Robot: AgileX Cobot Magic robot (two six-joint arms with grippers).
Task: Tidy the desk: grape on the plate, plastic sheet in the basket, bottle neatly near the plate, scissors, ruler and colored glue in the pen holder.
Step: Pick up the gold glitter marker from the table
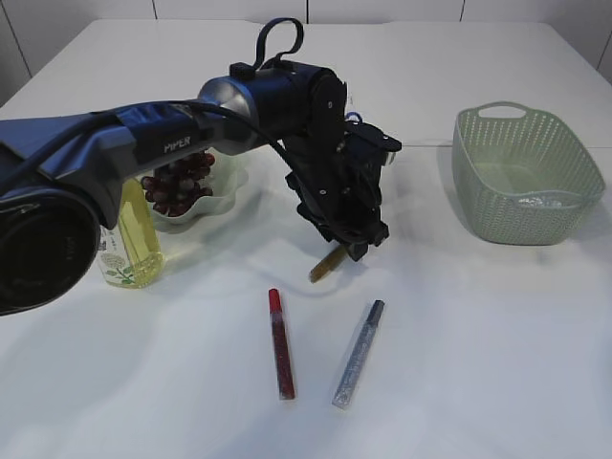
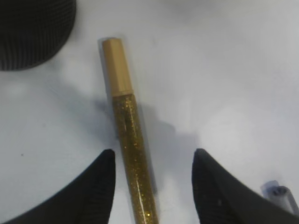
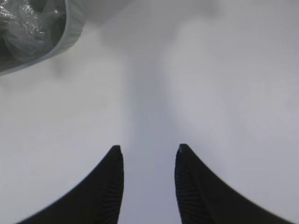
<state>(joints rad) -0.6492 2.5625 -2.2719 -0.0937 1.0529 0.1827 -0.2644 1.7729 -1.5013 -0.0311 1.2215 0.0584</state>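
Gold glitter glue between the left fingers

Gold glitter glue tube [image 2: 129, 140] lies flat mid-tabletop, its long axis running straight away from the left gripper [image 2: 153, 161], tan cap farthest. Fingers stand apart, astride the tube's near end, which sits closer to the left finger; not clamped. Right gripper [image 3: 148, 156], by the right edge, is parted, empty.

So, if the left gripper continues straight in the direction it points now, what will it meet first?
Probably the gold glitter glue pen: it lies on the table between the open fingers of the left gripper, closer to one finger. Beneath it is only the white table.
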